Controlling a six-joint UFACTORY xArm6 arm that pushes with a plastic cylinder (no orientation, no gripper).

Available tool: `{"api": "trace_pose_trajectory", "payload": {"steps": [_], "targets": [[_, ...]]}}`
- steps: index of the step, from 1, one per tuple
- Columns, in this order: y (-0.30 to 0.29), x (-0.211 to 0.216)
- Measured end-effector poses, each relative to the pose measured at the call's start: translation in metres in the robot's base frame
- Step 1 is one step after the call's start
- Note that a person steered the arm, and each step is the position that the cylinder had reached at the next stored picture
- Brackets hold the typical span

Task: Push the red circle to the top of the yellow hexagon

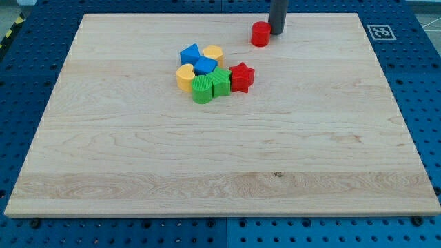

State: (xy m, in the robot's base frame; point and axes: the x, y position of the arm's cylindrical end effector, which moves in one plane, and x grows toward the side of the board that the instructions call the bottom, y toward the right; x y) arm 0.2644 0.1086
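Observation:
The red circle [260, 34] sits near the view's top, right of centre, on the wooden board [220, 158]. My tip [277, 31] stands just to its right, touching or almost touching it. The yellow hexagon [213, 54] lies lower left of the red circle, at the top of a tight cluster of blocks, with a clear gap between the two.
The cluster holds a blue triangle [190, 54], a blue block [205, 66], a yellow heart [185, 77], a green circle [202, 89], a green block [220, 82] and a red star [241, 76]. A marker tag [380, 32] is at the top right.

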Motion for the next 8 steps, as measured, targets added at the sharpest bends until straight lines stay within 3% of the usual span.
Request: {"api": "trace_pose_trajectory", "payload": {"steps": [2, 4, 8], "targets": [[0.0, 0.037], [0.05, 0.016], [-0.003, 0.019]]}}
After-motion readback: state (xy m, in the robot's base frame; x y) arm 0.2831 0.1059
